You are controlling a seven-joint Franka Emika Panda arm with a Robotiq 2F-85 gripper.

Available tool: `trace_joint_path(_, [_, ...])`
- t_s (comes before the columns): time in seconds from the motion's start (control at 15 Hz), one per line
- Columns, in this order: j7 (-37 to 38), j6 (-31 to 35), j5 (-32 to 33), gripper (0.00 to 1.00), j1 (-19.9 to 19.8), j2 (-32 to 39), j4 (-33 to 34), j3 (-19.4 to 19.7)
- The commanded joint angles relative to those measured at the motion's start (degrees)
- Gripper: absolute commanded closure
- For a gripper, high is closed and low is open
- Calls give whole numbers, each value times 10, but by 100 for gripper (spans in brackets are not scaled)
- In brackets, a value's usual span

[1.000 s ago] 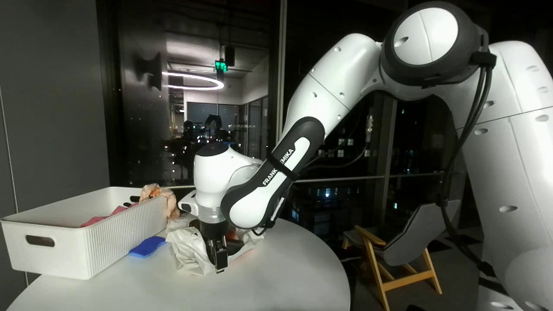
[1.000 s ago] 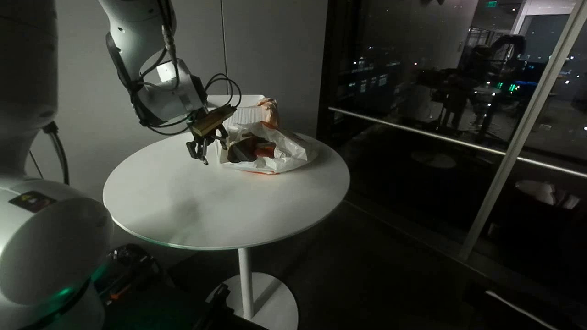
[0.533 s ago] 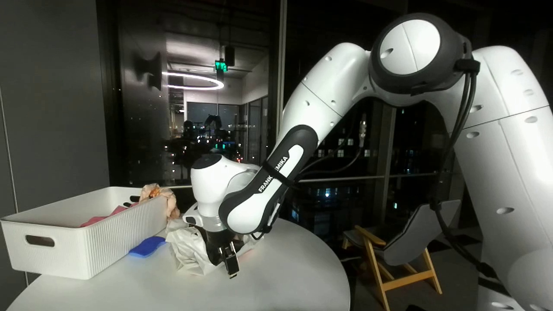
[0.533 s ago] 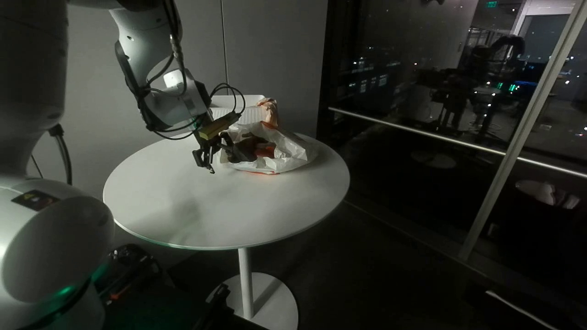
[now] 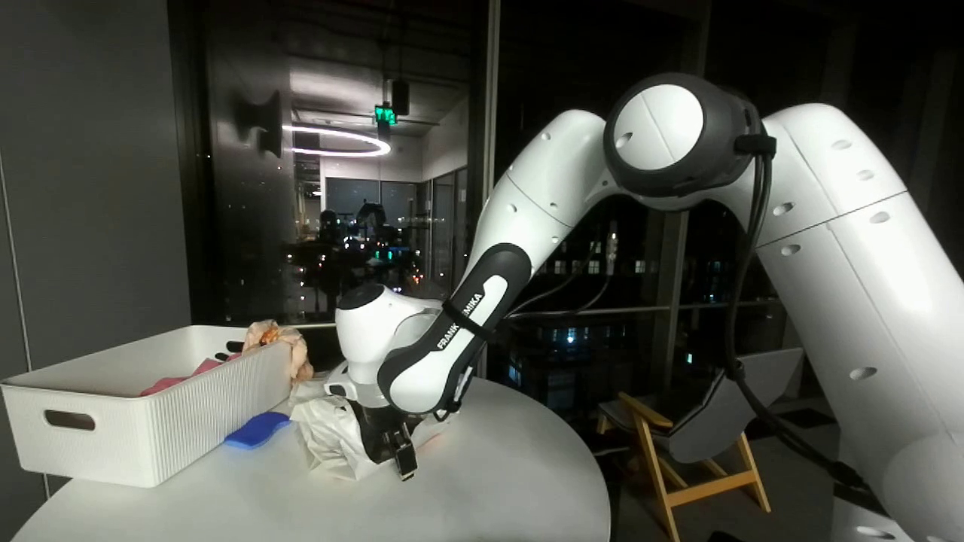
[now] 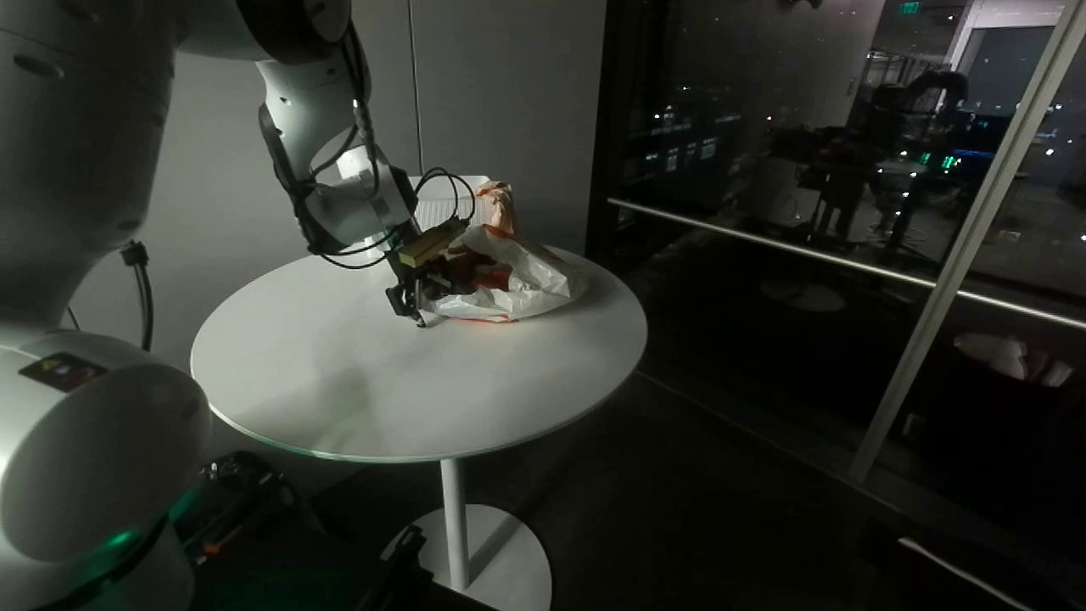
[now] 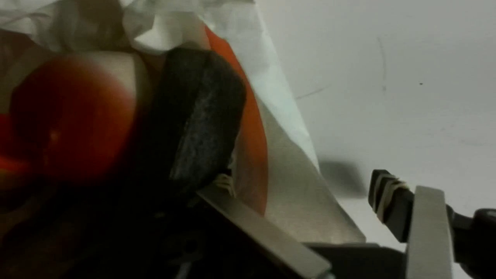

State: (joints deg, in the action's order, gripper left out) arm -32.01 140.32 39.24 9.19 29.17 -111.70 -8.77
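A crumpled white bag with an orange band lies on its side on the round table, in both exterior views (image 5: 327, 440) (image 6: 547, 284) and in the wrist view (image 7: 298, 197). My gripper (image 7: 304, 186) is open across the bag's edge. One finger is at the bag's mouth, against or very close to a dark grey block-like thing (image 7: 209, 120). The other finger is outside the bag, over the table. A round orange-red thing (image 7: 77, 116) lies deeper in the bag. The gripper is low at the bag in both exterior views (image 5: 399, 455) (image 6: 417, 301). Nothing is held.
A white ribbed bin (image 5: 226, 414) stands on the white table (image 5: 497, 482), with pink cloth (image 5: 181, 378) inside and a crumpled peach bag (image 5: 295, 350) over its rim. A blue flat thing (image 5: 257, 430) lies beside the bin. A chair (image 5: 715, 421) stands beyond the table, near dark windows.
The arm has lowered and reached further over the table. In an exterior view the gripper has moved right and down to the bag's mouth. The bag and bin look unmoved.
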Motion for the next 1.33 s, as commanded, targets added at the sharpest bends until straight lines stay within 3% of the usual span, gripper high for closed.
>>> trace_joint_path(0.0, [-23,20,-2,41,-7,23,33,0])
trace_joint_path(0.47, [-40,41,-5,92,-10,26,40,-2])
trace_joint_path(0.67, [-53,37,-29,97,-18,9,21,-13])
trace_joint_path(0.8, [-68,40,-55,92,-25,-18,-5,-27])
trace_joint_path(1.27, [-224,86,-217,94,-62,-144,-114,-97])
